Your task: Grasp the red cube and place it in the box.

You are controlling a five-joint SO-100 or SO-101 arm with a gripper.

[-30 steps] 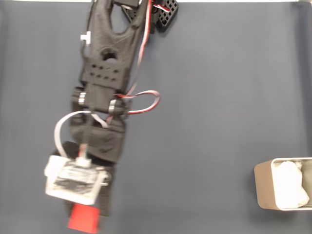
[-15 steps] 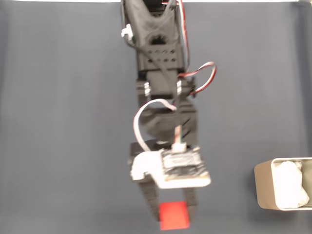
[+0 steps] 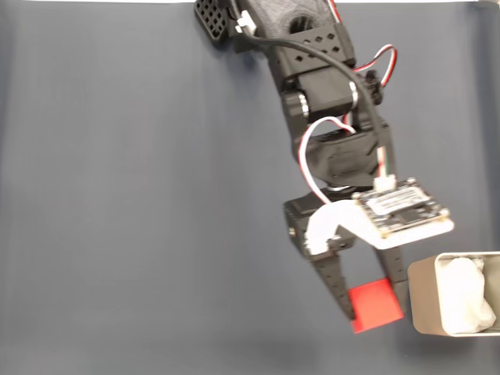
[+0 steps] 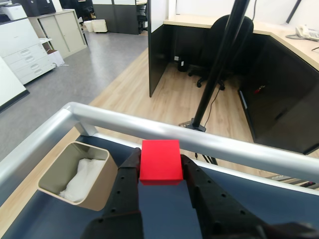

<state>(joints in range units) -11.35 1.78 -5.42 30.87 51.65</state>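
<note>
My gripper (image 3: 375, 306) is shut on the red cube (image 3: 376, 305), holding it above the dark table just left of the box (image 3: 419, 303). The box is beige with rounded corners and white wadding inside, cut by the right edge of the fixed view. In the wrist view the red cube (image 4: 160, 160) sits clamped between the two black fingers (image 4: 127, 175), my gripper (image 4: 159, 162) raised over the table, and the box (image 4: 56, 172) lies lower left of it.
The black arm (image 3: 328, 101) reaches down from the top of the fixed view over the dark blue-grey table (image 3: 141, 219). A silver rail (image 4: 209, 142) edges the table in the wrist view, with office floor and desks beyond.
The arm has swung from the lower left of the fixed view to the right, carrying the red cube close to the box's left wall.
</note>
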